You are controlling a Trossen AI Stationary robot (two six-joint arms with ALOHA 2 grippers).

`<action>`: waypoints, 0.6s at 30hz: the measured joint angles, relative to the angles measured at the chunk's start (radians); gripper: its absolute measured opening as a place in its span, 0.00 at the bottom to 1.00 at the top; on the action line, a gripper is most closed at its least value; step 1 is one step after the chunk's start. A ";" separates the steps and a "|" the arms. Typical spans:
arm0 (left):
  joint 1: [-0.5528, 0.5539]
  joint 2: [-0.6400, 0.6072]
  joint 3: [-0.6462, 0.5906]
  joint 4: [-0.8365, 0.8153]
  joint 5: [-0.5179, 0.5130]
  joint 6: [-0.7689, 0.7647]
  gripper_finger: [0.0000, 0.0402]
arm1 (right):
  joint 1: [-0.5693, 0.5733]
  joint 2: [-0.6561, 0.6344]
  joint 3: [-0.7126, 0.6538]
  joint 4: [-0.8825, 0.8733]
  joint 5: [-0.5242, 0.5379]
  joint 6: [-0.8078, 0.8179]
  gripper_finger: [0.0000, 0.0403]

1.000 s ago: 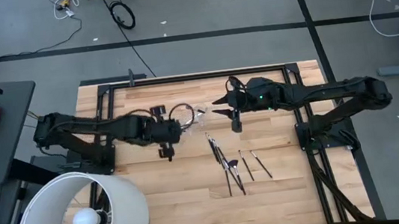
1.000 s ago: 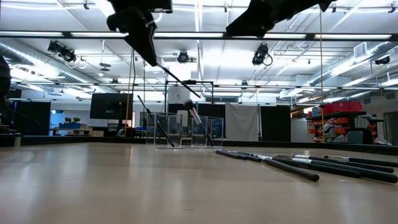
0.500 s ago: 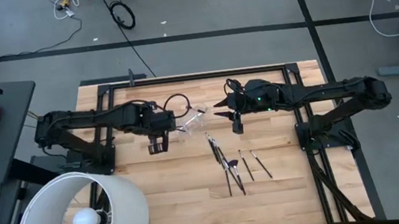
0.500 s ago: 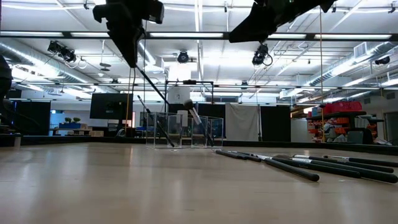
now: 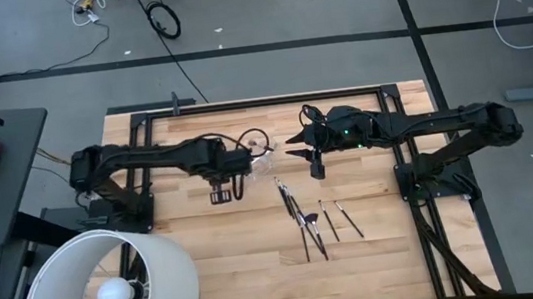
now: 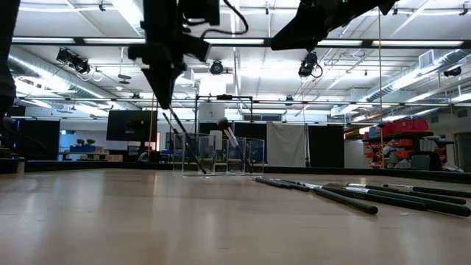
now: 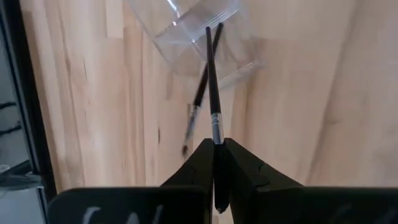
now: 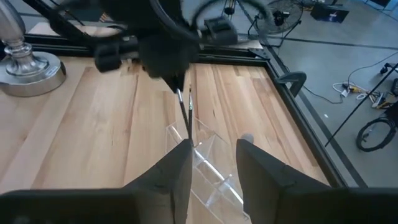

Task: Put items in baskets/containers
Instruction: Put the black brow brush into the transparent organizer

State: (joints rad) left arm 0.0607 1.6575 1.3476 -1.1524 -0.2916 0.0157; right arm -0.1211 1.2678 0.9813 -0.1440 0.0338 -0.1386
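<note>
Left wrist view: left claw (image 7: 216, 154) pinches a brush (image 7: 211, 81) above the clear cup (image 7: 193, 37).

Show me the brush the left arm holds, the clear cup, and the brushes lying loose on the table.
held brush (image 7: 211, 81): left wrist view, mid-handle.
clear cup (image 7: 193, 31): left wrist view, transparent wall.
loose brushes (image 5: 307, 220): high view, middle of the cluster.

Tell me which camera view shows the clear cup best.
The left wrist view: the clear cup shows past the held brush. The right wrist view shows it partly; the low view shows it far off; in the high view it only glints.
</note>
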 joint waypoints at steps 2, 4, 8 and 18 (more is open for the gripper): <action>0.012 0.025 0.000 0.016 0.003 0.023 0.06 | 0.000 0.000 0.000 0.000 0.000 0.000 0.32; 0.019 0.041 0.000 0.032 0.001 0.055 0.07 | 0.000 0.000 0.000 0.001 0.000 0.000 0.32; 0.029 0.060 0.000 0.070 0.003 0.104 0.13 | 0.000 0.000 0.000 0.001 0.000 0.000 0.32; 0.026 0.059 0.000 0.078 0.025 0.101 0.33 | 0.000 0.030 0.000 0.001 0.002 -0.001 0.32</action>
State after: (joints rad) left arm 0.0865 1.7164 1.3479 -1.0740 -0.2664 0.1165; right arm -0.1211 1.2976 0.9813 -0.1429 0.0353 -0.1394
